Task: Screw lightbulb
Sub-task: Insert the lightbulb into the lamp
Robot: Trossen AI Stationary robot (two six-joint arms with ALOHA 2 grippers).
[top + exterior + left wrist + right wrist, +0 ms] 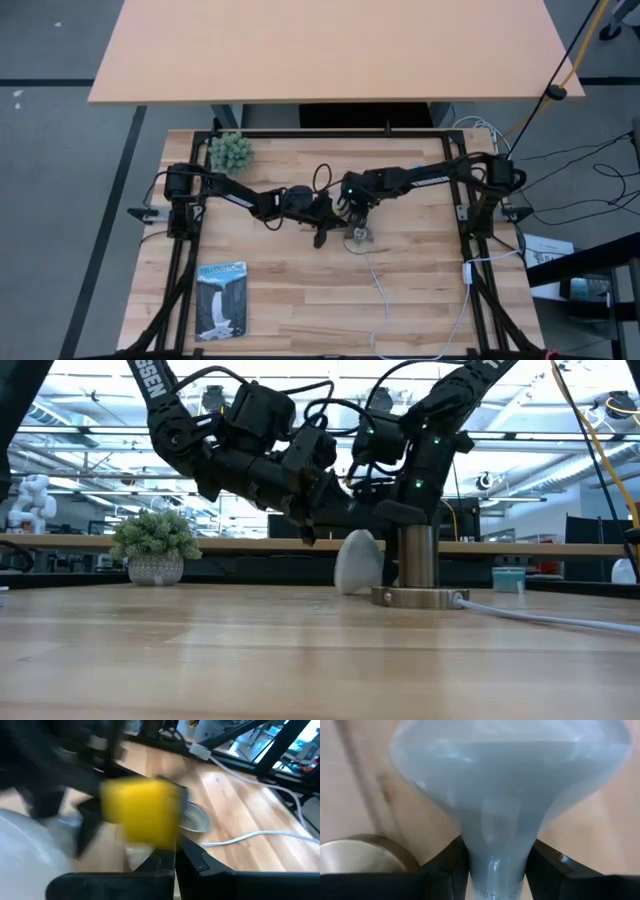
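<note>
At about 10 o'clock on the slatted wooden table (300, 300) sits a small bushy green plant (231, 152) in a pale textured pot; at 7 o'clock a booklet (221, 298) with a waterfall cover lies flat.

The left gripper (322, 236) reaches in from 9 o'clock to just left of the table's middle. Its fingers are pressed together; its wrist view is smeared, showing a yellow block (140, 812) close to the lens and the socket's metal disc beyond.

At the middle, the right gripper (357, 212), coming from 3 o'clock, pinches the bulb (510, 795) by its narrow neck, one dark finger on each side. The bulb is frosted white, a smooth round dome tapering to a slim stem. In the low view it hangs tilted just beside the socket (417, 572), at the socket's 9 o'clock, not yet over it.

The socket is a brushed-metal cylinder standing on a round flat disc, silvery and hard-edged; a white cord (378, 285) runs from it toward 5 o'clock.

By my reading, the step in hand is bringing the bulb to the socket: gripped and near, but not yet seated. The next move calls for standing the bulb upright with its screw end centred over the socket's mouth, lowering until the threads meet, then turning. The light base would likely need steadying, which may be the left arm's job.
</note>
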